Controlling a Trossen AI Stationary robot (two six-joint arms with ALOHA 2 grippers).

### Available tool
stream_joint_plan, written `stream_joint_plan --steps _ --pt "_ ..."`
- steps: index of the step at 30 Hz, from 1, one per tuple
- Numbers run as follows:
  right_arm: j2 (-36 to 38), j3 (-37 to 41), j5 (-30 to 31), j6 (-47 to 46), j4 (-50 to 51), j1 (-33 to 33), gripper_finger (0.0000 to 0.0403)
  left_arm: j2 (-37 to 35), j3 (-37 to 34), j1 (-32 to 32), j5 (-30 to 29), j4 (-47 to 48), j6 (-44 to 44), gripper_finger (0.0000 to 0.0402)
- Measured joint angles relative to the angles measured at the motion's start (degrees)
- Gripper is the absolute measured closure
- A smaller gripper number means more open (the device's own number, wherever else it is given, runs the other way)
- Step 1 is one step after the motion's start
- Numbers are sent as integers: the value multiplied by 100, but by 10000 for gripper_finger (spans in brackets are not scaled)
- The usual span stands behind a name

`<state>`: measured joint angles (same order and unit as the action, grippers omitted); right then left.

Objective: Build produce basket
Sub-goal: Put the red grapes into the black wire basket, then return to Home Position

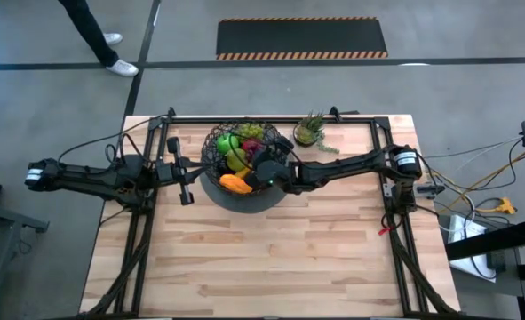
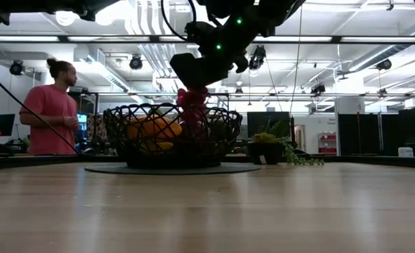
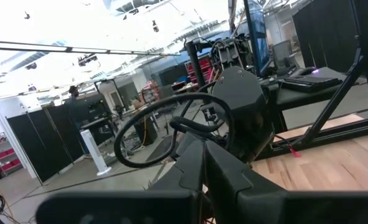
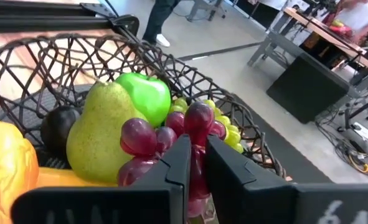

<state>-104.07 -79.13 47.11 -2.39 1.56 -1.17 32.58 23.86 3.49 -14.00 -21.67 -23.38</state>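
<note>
- Basket (image 1: 210, 158): round black wire-mesh bowl on a grey round base, standing upright with its mouth up on the far half of the counter (image 1: 271, 258), between the two arms
- Contents seen in the right wrist view: green pear (image 4: 103, 137), green apple (image 4: 145, 94), green grapes (image 4: 228, 132), a dark round fruit (image 4: 59, 127), an orange piece (image 4: 6, 168) at the near rim
- Purple grapes (image 4: 162, 140): bunch hanging over the basket's middle, just above the other produce; long axis roughly vertical, the stalk end up between the fingers and the loose berries drooping down toward the pear
- Right tool (image 4: 196, 163): reaches in over the basket from the counter's right side, fingers drawn narrow and pinching the purple grapes
- Left tool (image 1: 186, 185): parked just left of the basket, fully closed, holding nothing that shows
- Small potted plant (image 1: 309, 132): stands behind and to the right of the basket, apart from it, no part of the produce
- Step in hand, as judged: placing the grape bunch into the basket, with most produce already inside
- Next move, as judged: lower a little so the bunch rests on the pear and green grapes, spread the fingers, then lift straight up clear of the mesh rim; the bunch may roll or snag on a finger
- Person (image 2: 51, 109): stands in the room beyond the counter, well apart
</note>
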Motion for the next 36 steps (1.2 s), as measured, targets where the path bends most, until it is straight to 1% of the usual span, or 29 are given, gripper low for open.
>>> stream_joint_plan --steps 4,14,19,23,28,31,33,34,36 --pt "-9 0 -42 -56 88 0 345 0 0 0 1 1 -2 401" --pt "-9 1 -109 -57 162 17 251 0 -4 0 0 1 1 401" --pt "6 2 -105 25 164 53 225 0 -4 0 1 4 -2 401" --pt "146 2 -106 188 166 138 223 2 -7 2 0 11 -1 401" --pt "472 144 -136 632 111 313 238 -15 -39 2 -86 29 -1 401" --pt "854 530 -677 790 76 333 249 -148 -50 2 -573 384 1 401" --pt "1186 931 -1136 917 -128 320 256 -315 -55 2 -707 813 12 401" --pt "1368 1181 -1292 1007 -292 310 261 -415 -55 2 -666 1020 35 401" --pt "1737 1715 -1526 1380 -818 310 269 -632 -55 2 -362 1515 44 401"
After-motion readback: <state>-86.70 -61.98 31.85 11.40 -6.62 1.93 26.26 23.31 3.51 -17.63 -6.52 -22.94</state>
